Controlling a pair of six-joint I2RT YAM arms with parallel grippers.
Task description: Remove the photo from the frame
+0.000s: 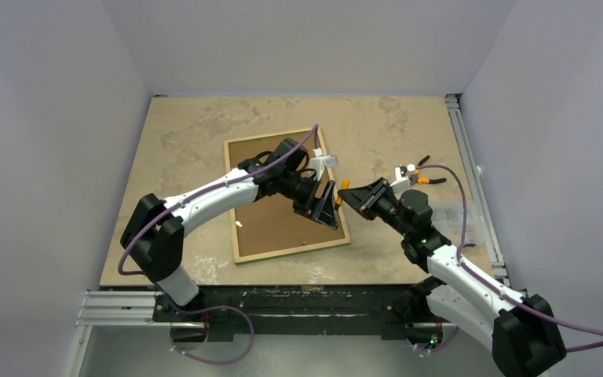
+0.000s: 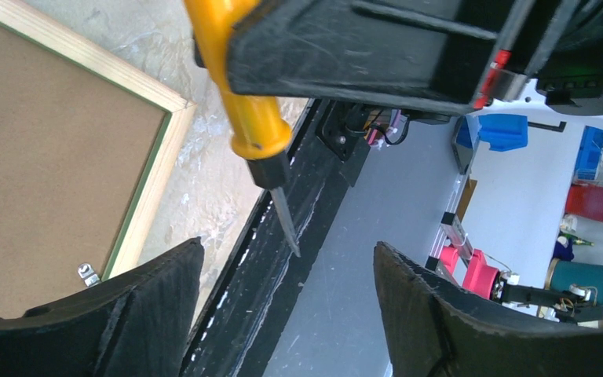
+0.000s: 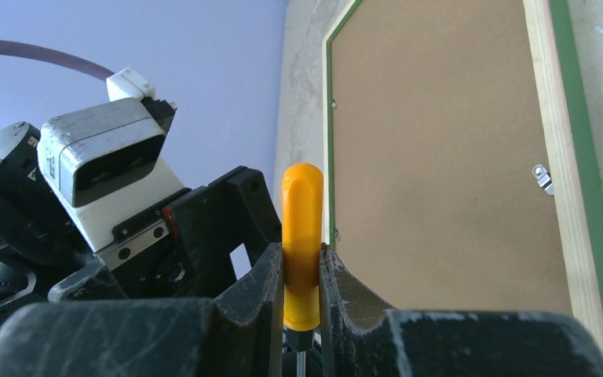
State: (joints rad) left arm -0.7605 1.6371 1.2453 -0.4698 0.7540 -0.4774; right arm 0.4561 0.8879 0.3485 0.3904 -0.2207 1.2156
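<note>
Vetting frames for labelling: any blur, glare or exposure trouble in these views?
Top external: even light, soft shadows, frame edges sharp. Left wrist: left pincer's fingers dark, room beyond bright. Right wrist: screwdriver crisp, no glare on the photo back.

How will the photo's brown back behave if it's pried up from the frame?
Probably stiff: the photo's brown back looks like flat fibreboard, likely lifting as one sheet. It may resist at first, since a metal clip sits at its edge.

Photo [image 1: 275,228] print side hidden, presumably face-down.
</note>
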